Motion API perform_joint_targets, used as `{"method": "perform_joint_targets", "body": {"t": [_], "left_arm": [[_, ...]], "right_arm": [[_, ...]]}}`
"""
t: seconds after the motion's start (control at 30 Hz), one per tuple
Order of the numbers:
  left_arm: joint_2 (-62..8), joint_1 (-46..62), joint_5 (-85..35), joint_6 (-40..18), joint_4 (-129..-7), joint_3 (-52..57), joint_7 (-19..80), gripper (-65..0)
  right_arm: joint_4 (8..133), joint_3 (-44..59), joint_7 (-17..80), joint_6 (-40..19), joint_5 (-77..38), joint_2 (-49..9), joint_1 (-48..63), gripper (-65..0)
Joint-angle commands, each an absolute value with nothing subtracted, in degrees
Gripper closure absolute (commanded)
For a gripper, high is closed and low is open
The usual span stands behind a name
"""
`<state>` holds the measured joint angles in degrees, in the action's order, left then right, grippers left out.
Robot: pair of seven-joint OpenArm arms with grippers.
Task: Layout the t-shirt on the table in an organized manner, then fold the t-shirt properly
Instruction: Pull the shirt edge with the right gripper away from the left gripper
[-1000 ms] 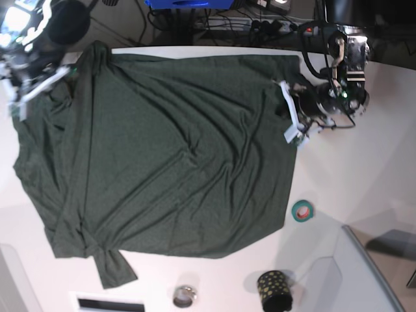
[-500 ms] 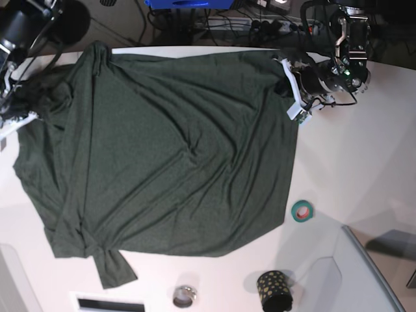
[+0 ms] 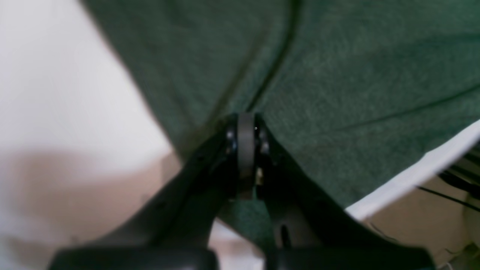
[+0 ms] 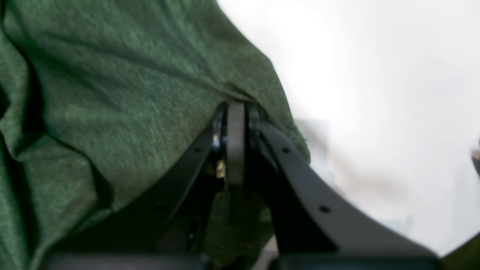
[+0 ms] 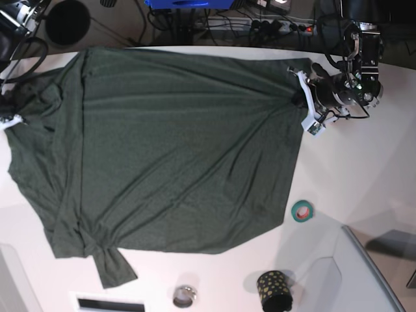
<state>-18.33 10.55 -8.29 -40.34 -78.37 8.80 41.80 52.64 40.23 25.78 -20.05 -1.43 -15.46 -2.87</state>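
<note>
**Base view: shirt spread wide, both grippers pinched on opposite edges**

Starting nearest the bottom edge of the base view: there's a black cup with gold dots [image 5: 275, 290], a small metal ring-shaped thing [image 5: 184, 296] next to it, and the corner of a grey bin [image 5: 364, 273] off to the right. A bit further up sits a roll of teal tape [image 5: 301, 210], just beside the shirt's hem edge but not touching it.

Then the t-shirt [image 5: 162, 149] itself, dark green, covering most of the table [image 5: 364, 169]. It lies fairly flat with creases fanning out from its upper right corner. One sleeve [image 5: 114, 268] sticks out at the bottom left, a little bunched where it joins the body. The far edge of the shirt runs right along the table's back edge.

Left gripper [image 5: 300, 99] is at that upper right corner, and in the left wrist view [image 3: 245, 129] its jaws are pressed together with green fabric caught between them, folds pulling away from the pinch point. White tabletop shows to one side, the table edge to the other.

Right gripper [image 4: 235, 116] is mostly out of sight at the far left of the base view. Its own camera shows the jaws clamped together on the shirt's edge, cloth bulging around the tips, bare table beyond.

Behind the table it's just cables and a blue box [image 5: 185, 3].
</note>
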Motion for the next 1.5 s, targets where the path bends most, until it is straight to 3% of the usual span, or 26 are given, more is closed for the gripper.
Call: {"method": "perform_joint_targets", "body": {"t": [0.0,0.2,0.47,0.6,0.73,1.0,1.23,1.3,1.4,1.47], "left_arm": [[-19.12,10.15,-7.96,-40.00,-79.08,9.01,42.59,0.0],[-19.12,9.27,-8.04,-40.00,-80.48,9.01,42.77,0.0],[-19.03,10.68,-8.48,-40.00,-91.91,9.01,49.80,0.0],[-17.27,6.64,-8.04,-40.00,-90.24,8.48,50.33,0.0],[-13.49,0.75,-7.87,-40.00,-81.63,8.31,50.07,0.0],[-11.91,-3.12,-7.87,-39.25,-71.52,8.22,44.79,0.0],[-13.05,-1.10,-8.40,-39.16,-75.21,8.92,45.14,0.0],[-13.14,-0.84,-8.48,-39.16,-76.53,8.92,45.14,0.0],[-13.23,-0.13,-8.13,-39.16,-76.97,8.92,45.14,0.0],[-13.14,-0.13,-8.13,-39.16,-76.97,8.92,45.14,0.0]], "right_arm": [[53.85,40.22,28.26,-19.03,0.04,-15.96,-1.89,-0.9],[63.16,39.96,28.79,-19.03,0.22,-13.49,-0.40,-0.9],[73.80,39.69,32.48,-19.65,0.22,-12.70,0.04,-0.9],[72.75,30.90,32.48,-23.25,0.22,-14.20,-2.15,-0.9],[65.36,21.76,32.13,-23.16,0.31,-15.25,-6.81,-0.9],[54.29,20.79,31.96,-23.08,0.31,-16.22,-12.88,-0.9],[66.24,24.13,28.26,-22.64,0.31,-16.40,-8.84,-2.0],[66.95,29.67,29.23,-20.62,0.31,-16.40,-9.01,-8.3],[61.67,34.15,30.64,-20.26,0.31,-17.27,-11.30,-26.4],[57.80,35.47,30.64,-20.26,-0.04,-19.30,-11.38,-33.2]]}}
